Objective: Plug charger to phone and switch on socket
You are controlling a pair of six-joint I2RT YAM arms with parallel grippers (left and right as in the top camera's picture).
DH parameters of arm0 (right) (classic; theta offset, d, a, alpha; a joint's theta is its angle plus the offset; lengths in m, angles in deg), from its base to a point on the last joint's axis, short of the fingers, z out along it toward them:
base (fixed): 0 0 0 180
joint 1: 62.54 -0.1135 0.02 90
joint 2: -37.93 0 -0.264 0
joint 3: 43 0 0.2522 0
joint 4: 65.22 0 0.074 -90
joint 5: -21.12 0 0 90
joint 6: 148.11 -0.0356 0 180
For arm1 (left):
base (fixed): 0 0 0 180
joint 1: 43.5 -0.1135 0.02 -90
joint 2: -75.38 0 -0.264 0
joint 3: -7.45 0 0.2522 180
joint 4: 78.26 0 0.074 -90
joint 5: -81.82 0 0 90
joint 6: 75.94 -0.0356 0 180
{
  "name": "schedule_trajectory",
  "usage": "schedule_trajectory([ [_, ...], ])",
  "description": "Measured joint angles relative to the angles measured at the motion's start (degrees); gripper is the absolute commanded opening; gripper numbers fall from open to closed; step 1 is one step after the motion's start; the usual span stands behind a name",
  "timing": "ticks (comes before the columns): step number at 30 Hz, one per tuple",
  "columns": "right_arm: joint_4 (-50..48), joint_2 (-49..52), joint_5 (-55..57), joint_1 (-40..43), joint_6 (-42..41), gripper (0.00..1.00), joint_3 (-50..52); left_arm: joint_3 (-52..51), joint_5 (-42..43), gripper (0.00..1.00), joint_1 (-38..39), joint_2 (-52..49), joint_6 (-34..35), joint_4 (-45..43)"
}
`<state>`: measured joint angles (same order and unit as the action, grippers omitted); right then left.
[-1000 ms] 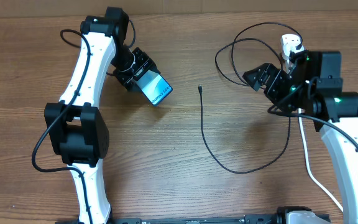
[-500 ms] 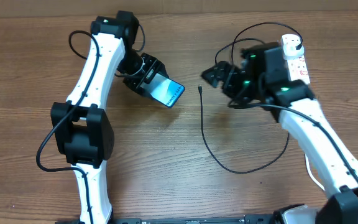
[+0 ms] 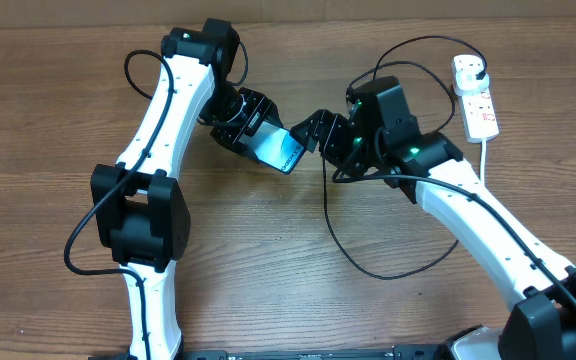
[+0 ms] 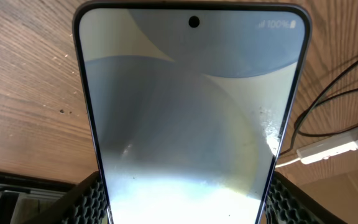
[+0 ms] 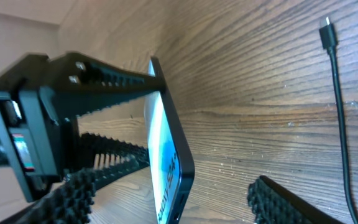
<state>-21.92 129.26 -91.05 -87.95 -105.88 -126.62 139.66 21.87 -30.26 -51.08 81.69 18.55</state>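
Note:
My left gripper (image 3: pixel 251 128) is shut on the phone (image 3: pixel 280 150) and holds it above the table, lit screen up. In the left wrist view the phone (image 4: pixel 191 106) fills the frame between my left gripper's (image 4: pixel 188 208) pads. My right gripper (image 3: pixel 308 132) is open and its jaws straddle the phone's free short end without touching; in the right wrist view the phone (image 5: pixel 174 155) stands edge-on between them (image 5: pixel 176 202). The charger (image 3: pixel 330 215) lies loose on the table, its connector tip (image 5: pixel 327 30) beyond the right finger. The socket (image 3: pixel 477 98) lies far right.
The charger's black cable loops over the table between the right arm and the socket, with its plug (image 3: pixel 466 66) in the socket's far end. The thick white lead (image 3: pixel 484 160) runs down from the socket. The socket also shows in the left wrist view (image 4: pixel 344 146).
My right arm has swung left from beside the socket to the phone, its open jaws now around the phone's end. My left gripper has carried the phone rightwards.

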Motion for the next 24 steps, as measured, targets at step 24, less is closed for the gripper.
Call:
schedule_trajectory([
  [24,-4.6,7.2,0.8,-4.5,-1.7,0.58,0.0,0.0,-0.1,0.04,1.9,0.0,0.2,-1.4],
])
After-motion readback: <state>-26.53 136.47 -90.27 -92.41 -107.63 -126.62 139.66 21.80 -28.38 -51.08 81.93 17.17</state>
